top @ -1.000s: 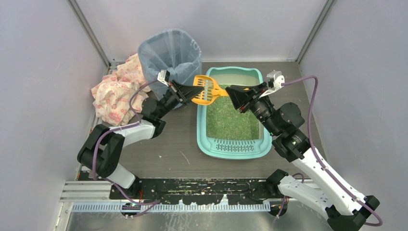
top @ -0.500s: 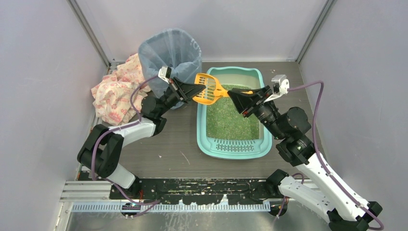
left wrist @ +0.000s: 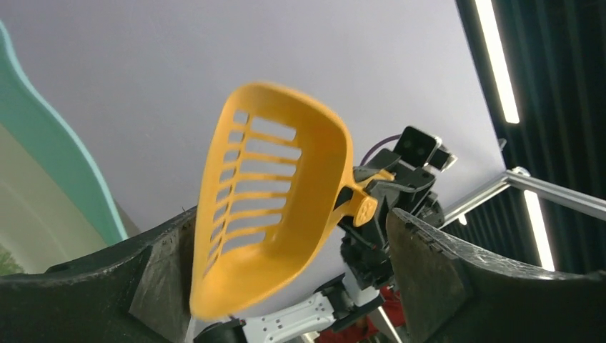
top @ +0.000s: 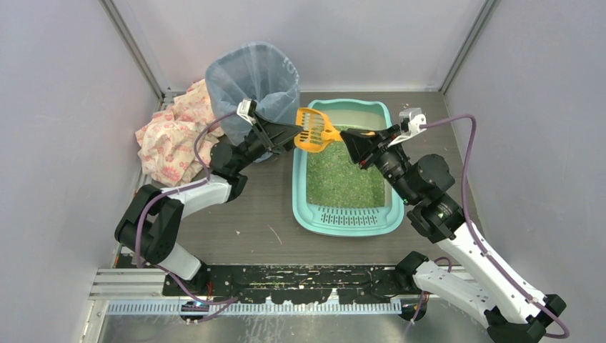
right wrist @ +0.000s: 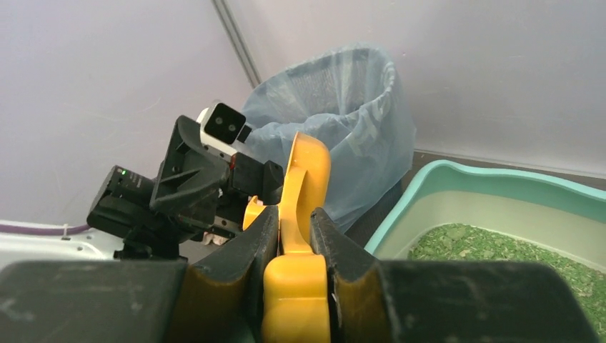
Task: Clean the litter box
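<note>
The box (top: 297, 194) sits on the worktop (top: 243, 211). At its 12 o'clock end the right hand (top: 348, 140) clamps the scoop (top: 313, 131) handle; the left hand (top: 291, 132), spread wide at its 10 o'clock, flanks the scoop head.

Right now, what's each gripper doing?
left gripper: open, fingers either side of the scoop head, not clamped.
right gripper: shut on the scoop's handle.
</note>
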`<state>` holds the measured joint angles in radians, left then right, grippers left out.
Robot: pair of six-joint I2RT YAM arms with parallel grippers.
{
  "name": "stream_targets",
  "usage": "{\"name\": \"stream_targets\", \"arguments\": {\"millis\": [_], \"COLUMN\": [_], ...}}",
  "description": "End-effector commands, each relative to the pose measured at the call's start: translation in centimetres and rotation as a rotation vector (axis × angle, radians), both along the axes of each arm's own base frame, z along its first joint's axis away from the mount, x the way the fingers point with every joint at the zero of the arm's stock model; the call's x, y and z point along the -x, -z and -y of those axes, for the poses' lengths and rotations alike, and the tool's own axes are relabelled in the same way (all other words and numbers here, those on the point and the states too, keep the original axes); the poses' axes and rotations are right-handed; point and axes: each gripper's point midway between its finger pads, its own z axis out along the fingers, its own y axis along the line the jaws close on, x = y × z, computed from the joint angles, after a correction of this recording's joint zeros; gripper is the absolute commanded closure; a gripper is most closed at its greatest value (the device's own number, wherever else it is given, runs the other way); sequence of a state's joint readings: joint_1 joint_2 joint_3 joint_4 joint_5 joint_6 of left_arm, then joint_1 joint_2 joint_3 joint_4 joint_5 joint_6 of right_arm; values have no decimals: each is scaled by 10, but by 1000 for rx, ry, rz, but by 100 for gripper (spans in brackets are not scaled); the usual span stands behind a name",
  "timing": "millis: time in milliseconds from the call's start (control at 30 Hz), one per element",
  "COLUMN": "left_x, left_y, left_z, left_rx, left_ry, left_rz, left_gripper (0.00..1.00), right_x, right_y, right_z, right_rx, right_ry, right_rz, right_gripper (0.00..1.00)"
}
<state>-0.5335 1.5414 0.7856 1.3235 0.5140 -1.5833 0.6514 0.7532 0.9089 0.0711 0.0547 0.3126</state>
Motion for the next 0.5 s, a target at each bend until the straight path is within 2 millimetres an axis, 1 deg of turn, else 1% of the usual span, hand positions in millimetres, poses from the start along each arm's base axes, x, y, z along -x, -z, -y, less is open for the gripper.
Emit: {"name": "stream_targets", "arguments": {"millis": [0, 67, 100, 133, 167, 267, 367, 400, 467], "left_x": [9, 4, 4, 2, 1, -1, 1, 4, 8], "left_y": [-1, 15, 20, 33, 40, 58, 57, 52, 49], "left_z": [3, 2, 1, 1, 0, -13, -29, -34, -38], "left_rx": [-77, -164, -204, -276, -340, -544, -652, -666, -687], "left_ry": [22, 3, -11, -26, -45, -137, -225, -244, -256], "left_rz": [86, 62, 78, 53, 50, 73, 132, 156, 180], "left_gripper": [8, 7, 7, 7, 7, 7, 7, 7, 7], "right_x": [-9, -14, -16, -17, -17, -17, -18, -20, -27], "right_y": [-38, -43, -44, -46, -47, -49, -42, -35, -21], "right_z": [26, 38, 45, 52, 59, 81, 98, 102, 106], "right_rx": [-53, -67, -71, -70, -75, -90, -60, -31, 20], "right_ry": [139, 209, 250, 281, 314, 415, 505, 534, 581], "right_rz": [59, 51, 45, 47, 49, 45, 16, -9, -60], "right_gripper": [99, 99, 99, 99, 99, 99, 99, 99, 99]}}
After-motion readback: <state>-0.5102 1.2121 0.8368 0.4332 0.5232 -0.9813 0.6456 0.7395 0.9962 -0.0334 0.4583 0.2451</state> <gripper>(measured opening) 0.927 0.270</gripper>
